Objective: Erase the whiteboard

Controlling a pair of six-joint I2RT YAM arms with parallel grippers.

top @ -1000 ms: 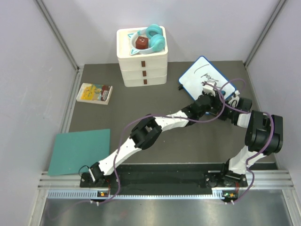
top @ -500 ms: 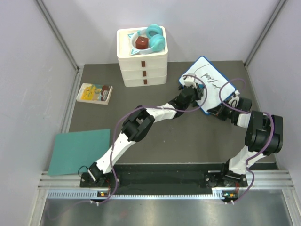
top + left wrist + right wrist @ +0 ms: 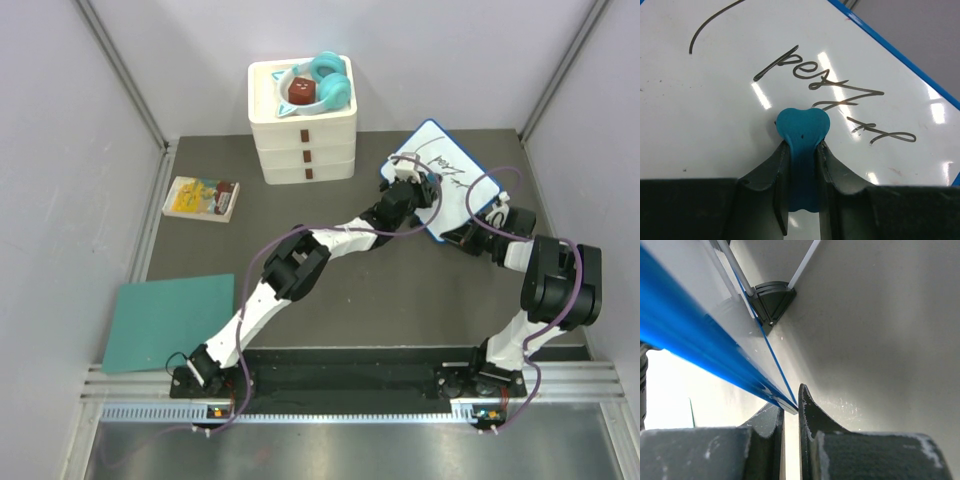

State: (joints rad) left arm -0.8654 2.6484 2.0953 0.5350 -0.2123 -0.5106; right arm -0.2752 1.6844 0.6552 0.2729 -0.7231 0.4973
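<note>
The whiteboard [image 3: 442,175], white with a blue rim, stands tilted at the back right of the table with black handwriting on it. My left gripper [image 3: 405,172] is shut on a small teal eraser [image 3: 802,150] whose rounded tip presses on the board [image 3: 740,100] just below the writing [image 3: 830,85]. My right gripper [image 3: 470,222] is shut on the board's blue edge [image 3: 705,347] at its near right side; a black foot [image 3: 771,297] shows under the board.
A white drawer box [image 3: 302,135] with teal headphones [image 3: 325,82] on top stands at the back centre. A yellow booklet [image 3: 201,198] lies at the left. A teal sheet [image 3: 168,320] lies at the front left.
My left gripper has moved left and back across the board, from its right part to its left part, then shifted slightly. The right gripper has kept hold of the edge.
</note>
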